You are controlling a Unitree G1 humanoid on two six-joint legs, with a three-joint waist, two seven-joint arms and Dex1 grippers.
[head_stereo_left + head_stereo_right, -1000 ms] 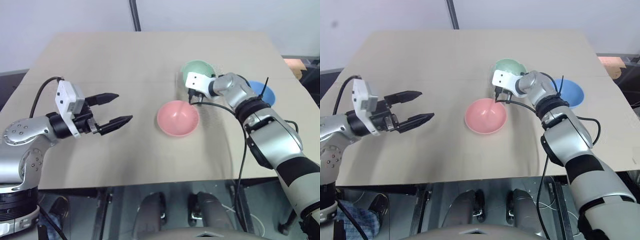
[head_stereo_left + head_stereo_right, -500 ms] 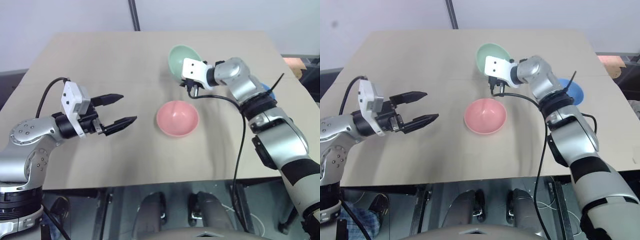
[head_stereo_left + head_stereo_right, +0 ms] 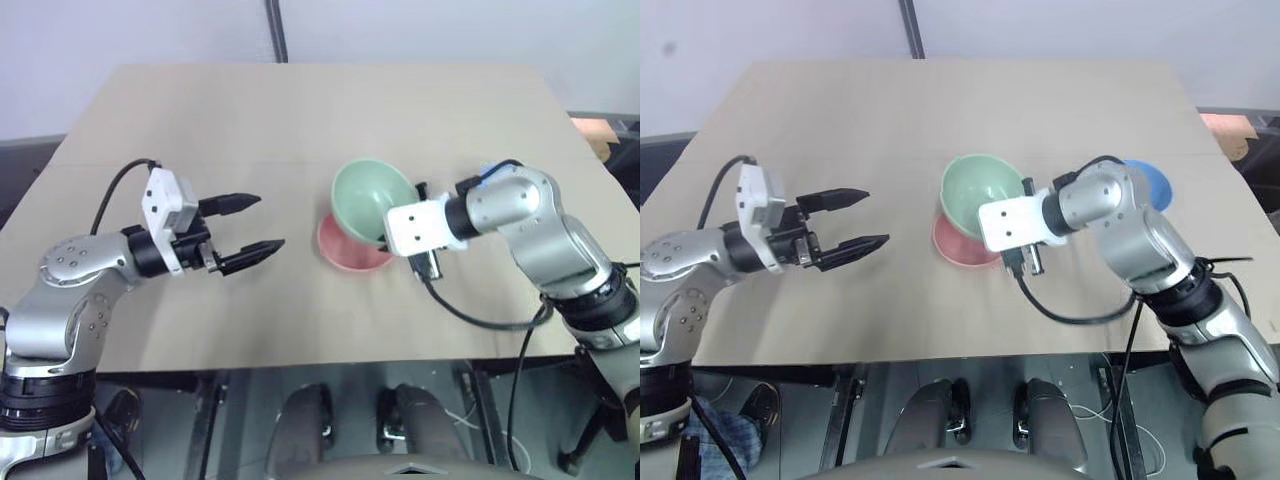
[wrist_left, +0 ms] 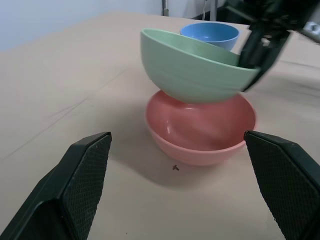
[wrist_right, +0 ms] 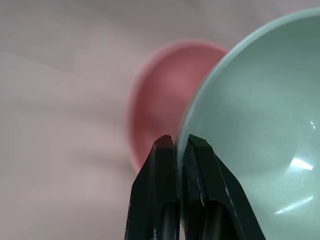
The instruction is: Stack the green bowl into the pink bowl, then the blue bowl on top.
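holding the green bowl (image 3: 372,198) by its rim tilted just above the pink bowl (image 3: 350,252), right gripper (image 5: 178,145) pinched shut, not yet nested, blue bowl (image 3: 1148,181) untouched behind, left gripper (image 3: 252,229) wide and empty.

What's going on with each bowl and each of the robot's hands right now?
green bowl: lifted, tilted, pinched by its rim above the pink bowl.
pink bowl: upright on the table, empty.
blue bowl: upright on the table, apart from the others.
right gripper: jaws shut on the green bowl's rim.
left gripper: jaws open, holding nothing.
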